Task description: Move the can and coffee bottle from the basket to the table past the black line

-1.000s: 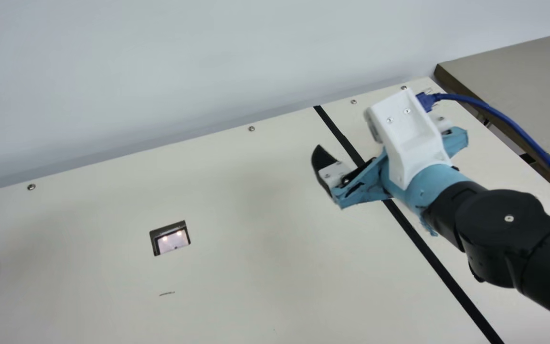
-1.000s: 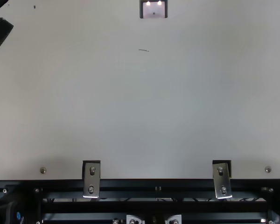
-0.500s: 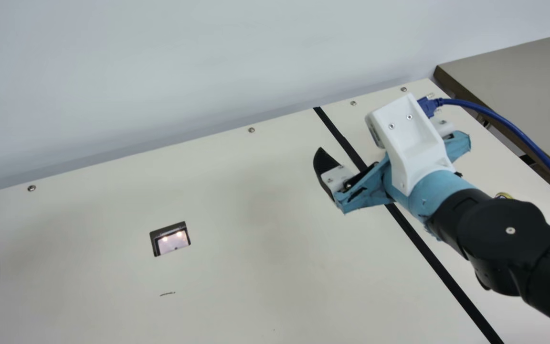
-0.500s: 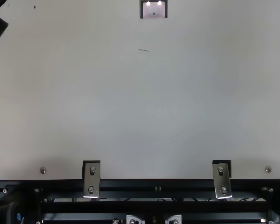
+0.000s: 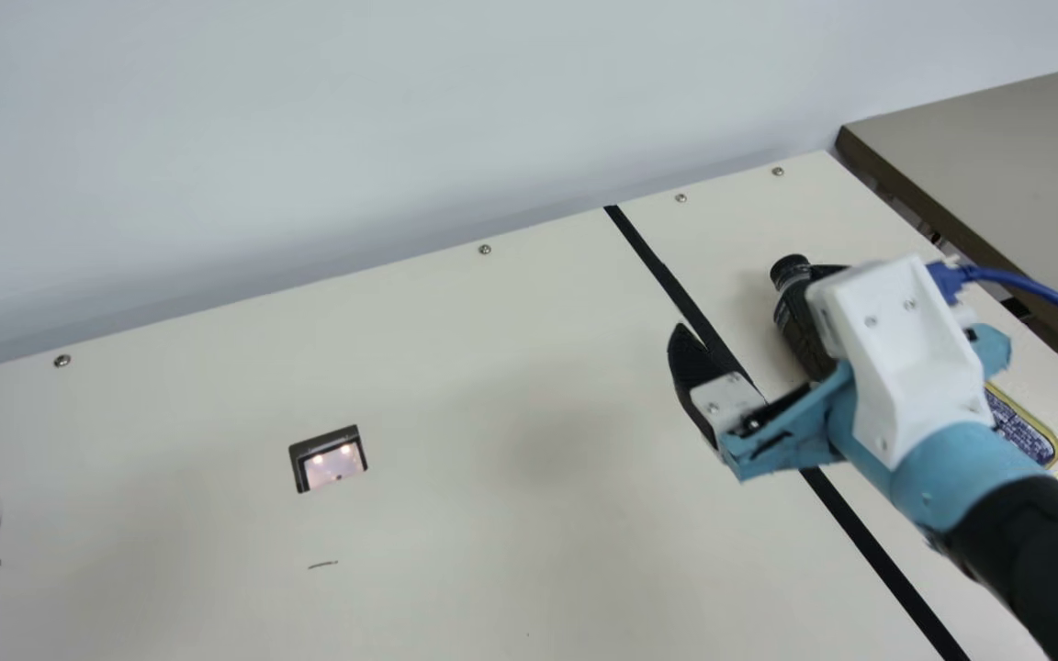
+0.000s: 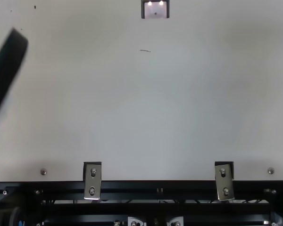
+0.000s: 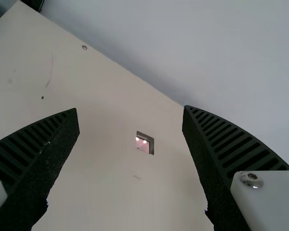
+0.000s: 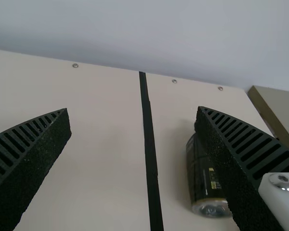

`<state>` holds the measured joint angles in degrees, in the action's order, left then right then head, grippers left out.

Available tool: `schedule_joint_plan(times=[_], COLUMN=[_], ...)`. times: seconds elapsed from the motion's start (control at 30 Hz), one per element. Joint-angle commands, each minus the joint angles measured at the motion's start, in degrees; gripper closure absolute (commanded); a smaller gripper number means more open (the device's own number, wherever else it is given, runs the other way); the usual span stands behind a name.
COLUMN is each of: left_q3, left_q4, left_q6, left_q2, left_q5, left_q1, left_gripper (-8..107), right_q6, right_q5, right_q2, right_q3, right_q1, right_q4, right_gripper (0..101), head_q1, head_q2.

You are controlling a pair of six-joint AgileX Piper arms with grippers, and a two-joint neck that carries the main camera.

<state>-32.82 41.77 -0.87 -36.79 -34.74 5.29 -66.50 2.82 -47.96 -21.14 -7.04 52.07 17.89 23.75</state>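
My right gripper (image 5: 754, 303) is held above the black line (image 5: 850, 528) in the main view. The dark coffee bottle (image 5: 800, 321), black-capped, is past the line, partly behind this gripper; a gold-rimmed printed thing (image 5: 1025, 427), perhaps the can, shows below the wrist. In the right wrist view the right gripper (image 8: 132, 110) is open with nothing between its fingers, the black line (image 8: 150, 154) runs beneath, and a dark cylinder (image 8: 202, 178) with a metallic end is partly hidden by one finger. My left gripper (image 6: 9, 66) is at the top view's left edge; in the left wrist view the left gripper (image 7: 130, 109) stands open, holding nothing.
The cream table (image 5: 455, 395) has a small framed slot (image 5: 332, 459) set into it. A pale wall (image 5: 400, 110) rises behind the far edge. A brownish table (image 5: 1007, 138) adjoins at the right, and a blue cable (image 5: 1043, 286) trails from the right wrist.
My right gripper has moved right and nearer in the main view, uncovering the bottle and more of the gold-rimmed thing. The left gripper has come farther into the top view.
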Motion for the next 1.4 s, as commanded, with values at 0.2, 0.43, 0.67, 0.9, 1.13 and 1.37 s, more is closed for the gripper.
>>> schedule_joint_plan(times=[0.2,0.43,0.67,0.9,1.13,1.37], left_q3=[3.1,3.1,3.1,3.1,3.1,3.1], left_q4=[-8.6,-9.7,-9.7,-9.7,-9.7,-9.7], left_q6=[0.2,0.2,0.2,0.2,0.2,0.2], left_q2=[9.5,11.7,11.7,11.7,11.7,11.7], left_q5=[-4.8,-5.7,-5.7,-5.7,-5.7,-5.7], left_q1=[-0.9,-0.9,-0.9,-0.9,-0.9,-0.9], left_gripper=[9,9,9,9,9,9], right_q6=[2.6,6.9,5.7,10.0,20.5,30.1], right_q5=[-3.9,-5.7,-4.9,-8.7,-17.6,-26.2], right_q2=[10.4,16.0,18.3,21.6,26.3,30.0], right_q3=[3.5,3.9,5.2,6.2,5.3,5.3], right_q1=[-3.4,-3.6,-3.2,-3.5,-4.8,-4.7], right_q4=[-8.1,-14.0,-25.6,-32.2,-33.0,-32.3], right_gripper=[0,0,0,0,0,0], head_q1=[1.4,1.4,1.4,1.4,1.4,1.4], head_q2=[-0.2,-0.2,-0.2,-0.2,-0.2,-0.2])
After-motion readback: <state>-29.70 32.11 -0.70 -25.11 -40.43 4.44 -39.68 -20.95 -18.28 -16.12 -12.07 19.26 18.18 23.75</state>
